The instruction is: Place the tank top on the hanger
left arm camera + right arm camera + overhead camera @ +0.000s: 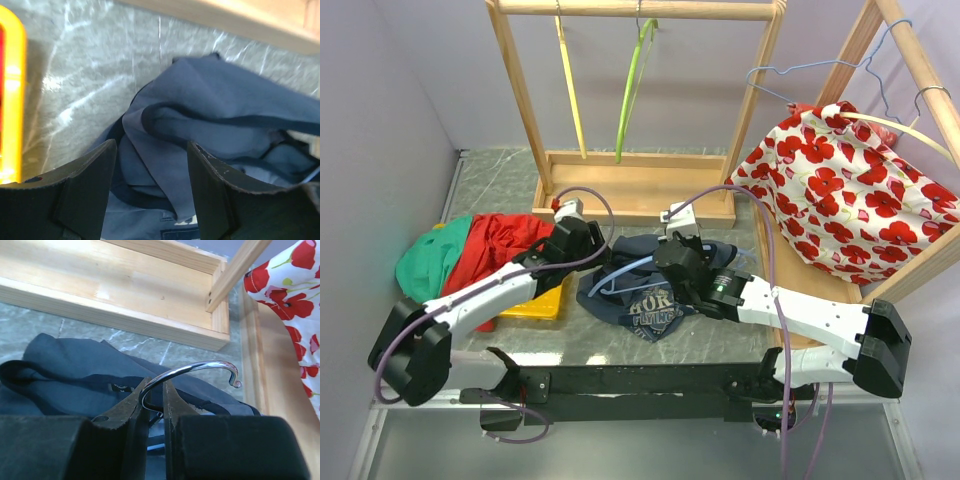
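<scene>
Tank top (650, 310) crumpled | grey marbled table (500, 190) | wooden rack (620, 190) behind | lilac walls (380, 100)

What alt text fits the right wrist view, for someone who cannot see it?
The right gripper is shut on the metal hook of the hanger, which arcs rightward above the navy tank top on a grey table. A wooden rack base runs behind; poppy-print fabric shows at right.

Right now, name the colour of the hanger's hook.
Shiny silver hook; best in the right wrist view.
</scene>
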